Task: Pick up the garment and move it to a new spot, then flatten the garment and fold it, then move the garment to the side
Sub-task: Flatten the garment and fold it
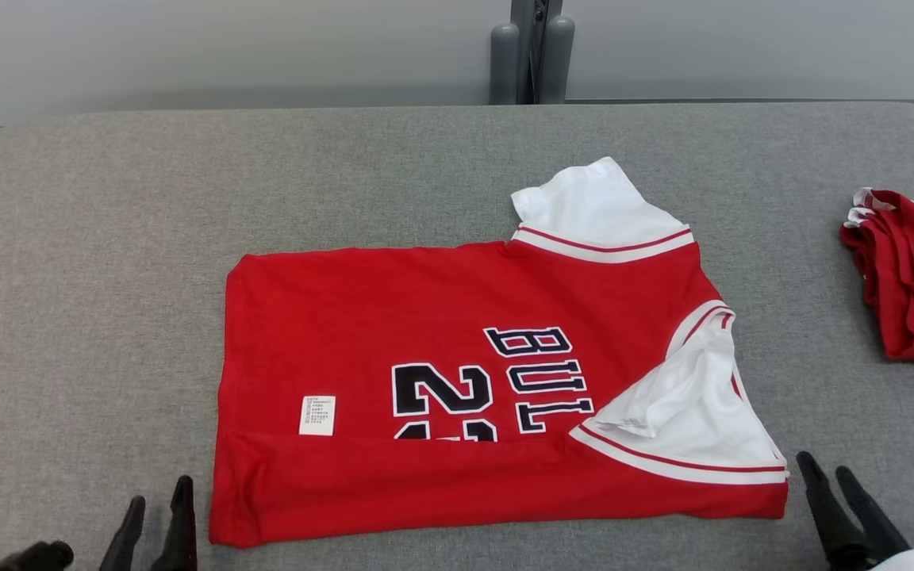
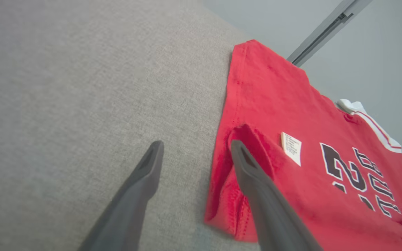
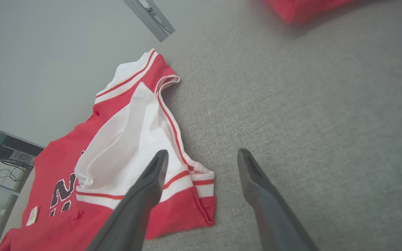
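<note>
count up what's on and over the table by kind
red jersey: 1
heap of red cloth: 1
grippers, jaws open: 2, the left gripper and the right gripper
total: 4

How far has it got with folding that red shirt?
Partway. Done: the red jersey lies spread on the grey table, its near edge folded up over the number. In hand: nothing; the left gripper and right gripper stand open at its near corners. Left: the far sleeve sticks out, so more folding, then moving it aside.
</note>
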`<state>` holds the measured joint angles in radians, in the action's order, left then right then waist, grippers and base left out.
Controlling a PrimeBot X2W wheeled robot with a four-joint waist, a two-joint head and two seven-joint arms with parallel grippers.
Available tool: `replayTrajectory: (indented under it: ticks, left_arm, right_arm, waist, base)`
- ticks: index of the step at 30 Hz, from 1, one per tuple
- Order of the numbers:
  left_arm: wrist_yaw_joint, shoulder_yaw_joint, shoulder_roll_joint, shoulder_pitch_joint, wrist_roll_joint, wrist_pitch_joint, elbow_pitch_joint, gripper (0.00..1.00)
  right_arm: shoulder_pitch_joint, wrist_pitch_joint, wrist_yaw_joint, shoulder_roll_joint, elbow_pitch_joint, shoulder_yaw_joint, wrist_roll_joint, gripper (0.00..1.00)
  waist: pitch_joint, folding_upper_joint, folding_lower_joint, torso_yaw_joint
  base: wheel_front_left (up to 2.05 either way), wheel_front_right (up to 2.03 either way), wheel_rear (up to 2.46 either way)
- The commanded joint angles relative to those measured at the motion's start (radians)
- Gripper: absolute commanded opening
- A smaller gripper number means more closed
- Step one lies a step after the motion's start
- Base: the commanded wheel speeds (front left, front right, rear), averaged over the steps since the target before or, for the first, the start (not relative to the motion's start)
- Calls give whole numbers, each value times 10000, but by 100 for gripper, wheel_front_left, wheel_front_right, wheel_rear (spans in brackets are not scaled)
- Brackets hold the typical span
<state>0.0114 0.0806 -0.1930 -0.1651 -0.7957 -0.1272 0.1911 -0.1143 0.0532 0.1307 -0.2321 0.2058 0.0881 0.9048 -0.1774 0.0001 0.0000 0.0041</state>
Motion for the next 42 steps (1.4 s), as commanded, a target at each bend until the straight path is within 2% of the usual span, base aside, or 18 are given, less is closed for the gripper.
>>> replayTrajectory:
  ticks: [1, 9, 18, 26, 38, 39, 41, 42]
  left_arm:
    - [77, -51, -326, 416, 219, 136, -265, 100]
    - [6, 554, -1119, 2161, 955, 1111, -411, 100]
    - [-332, 1531, -1376, 4956, 1633, 2353, 1408, 100]
    - [-377, 1700, -1486, 6692, 2011, 2277, 3554, 100]
    - [-886, 2188, -1391, 8032, 2305, 1906, 5625, 100]
    - [-897, 2228, -1378, 8114, 2324, 1915, 5751, 99]
    - [-972, 2328, -1355, 8268, 2321, 1982, 5995, 76]
    - [-980, 2364, -1344, 8356, 2321, 2048, 6120, 74]
  right_arm:
    - [158, -96, 1, -195, -243, -189, -223, 100]
    - [1006, -676, 1, -446, -866, -331, -836, 100]
    - [2096, -1398, 1, -490, -1415, -70, -1359, 100]
    - [2858, -1722, 1, -531, -1631, 312, -1492, 100]
    - [3531, -1895, 1, -829, -1520, 777, -1514, 100]
    - [3602, -1927, 1, -859, -1520, 849, -1508, 100]
    - [3783, -1973, 1, -926, -1526, 981, -1503, 100]
    - [3876, -2029, 1, -963, -1526, 1046, -1502, 100]
  waist:
    - [-16, -1, 0, -54]
    - [-141, -1, 0, -96]
    - [-575, -1, 0, -393]
    - [-1082, -1, 0, -766]
    - [-1407, -1, 0, -950]
    - [-1425, -1, 0, -957]
    - [-1470, -1, 0, -969]
    - [-1502, -1, 0, -974]
  base:
    - [0, 0, 0]
    - [0, 0, 0]
    - [0, 0, 0]
    - [0, 0, 0]
    - [0, 0, 0]
    - [0, 0, 0]
    - [0, 0, 0]
    - [0, 0, 0]
